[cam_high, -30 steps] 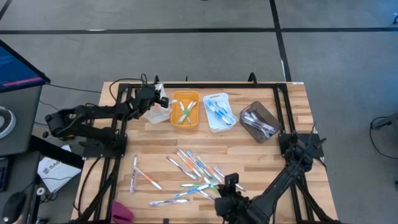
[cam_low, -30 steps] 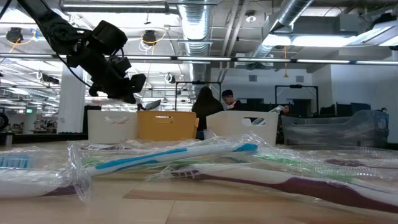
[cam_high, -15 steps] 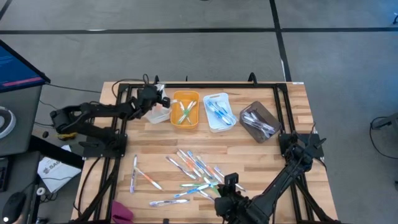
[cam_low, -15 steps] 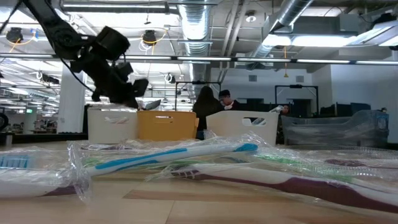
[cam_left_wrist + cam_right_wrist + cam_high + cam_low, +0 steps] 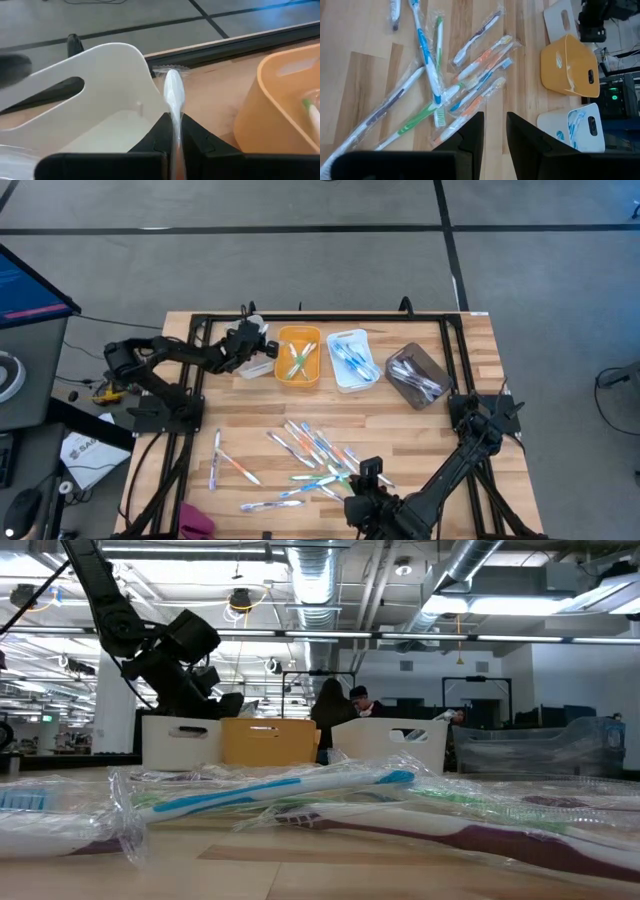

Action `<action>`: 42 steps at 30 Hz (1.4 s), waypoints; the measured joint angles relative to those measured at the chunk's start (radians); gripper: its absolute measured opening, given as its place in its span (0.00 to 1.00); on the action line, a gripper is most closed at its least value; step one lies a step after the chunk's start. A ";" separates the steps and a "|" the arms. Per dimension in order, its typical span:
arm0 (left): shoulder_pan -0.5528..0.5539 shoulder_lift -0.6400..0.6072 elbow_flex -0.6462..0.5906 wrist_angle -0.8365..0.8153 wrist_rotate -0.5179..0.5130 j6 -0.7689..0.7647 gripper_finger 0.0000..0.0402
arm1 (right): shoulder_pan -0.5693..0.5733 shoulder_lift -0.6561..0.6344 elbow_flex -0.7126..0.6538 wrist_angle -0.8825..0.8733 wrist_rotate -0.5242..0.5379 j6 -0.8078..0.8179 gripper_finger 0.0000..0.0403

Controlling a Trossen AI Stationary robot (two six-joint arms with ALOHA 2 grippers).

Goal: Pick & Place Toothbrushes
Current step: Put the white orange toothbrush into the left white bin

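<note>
Several wrapped toothbrushes [image 5: 315, 455], blue, green, orange and white, lie loose on the wooden table near its front; the right wrist view shows them too [image 5: 450, 75]. My left gripper [image 5: 256, 340] hangs at the far left, over the white bin [image 5: 255, 366], shut on a pale wrapped toothbrush [image 5: 174, 92]. My right gripper [image 5: 372, 476] waits near the front edge, just short of the pile. Its fingers [image 5: 494, 135] are open with nothing between them. My left gripper pinches the pale toothbrush between its two fingers [image 5: 192, 137], which slant down from the table's left. The brush runs along the fingers. Its rounded end [image 5: 174, 82] sticks out past the tips, lifted clear beside the white bin's wall [image 5: 100, 90].
Along the far side stand an orange bin [image 5: 298, 358] with green and white brushes, a white bin [image 5: 352, 360] with blue ones, and a dark bin [image 5: 418, 375]. A black frame rail [image 5: 330, 317] runs behind them. People show in the room beyond [image 5: 345, 710].
My left gripper has sunk toward the white bin and edged a little toward the table's right, staying shut on the pale toothbrush. My right gripper has kept still.
</note>
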 joint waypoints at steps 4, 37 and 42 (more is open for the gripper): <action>0.002 0.010 0.002 -0.030 0.012 -0.008 0.02 | -0.002 0.000 0.000 0.003 0.000 0.000 0.19; 0.044 -0.250 -0.005 -0.328 0.261 0.028 0.20 | -0.009 0.000 0.000 0.004 0.001 -0.003 0.19; 0.045 -0.262 -0.005 -0.363 0.237 0.027 0.26 | -0.009 0.000 0.000 0.003 0.001 -0.003 0.19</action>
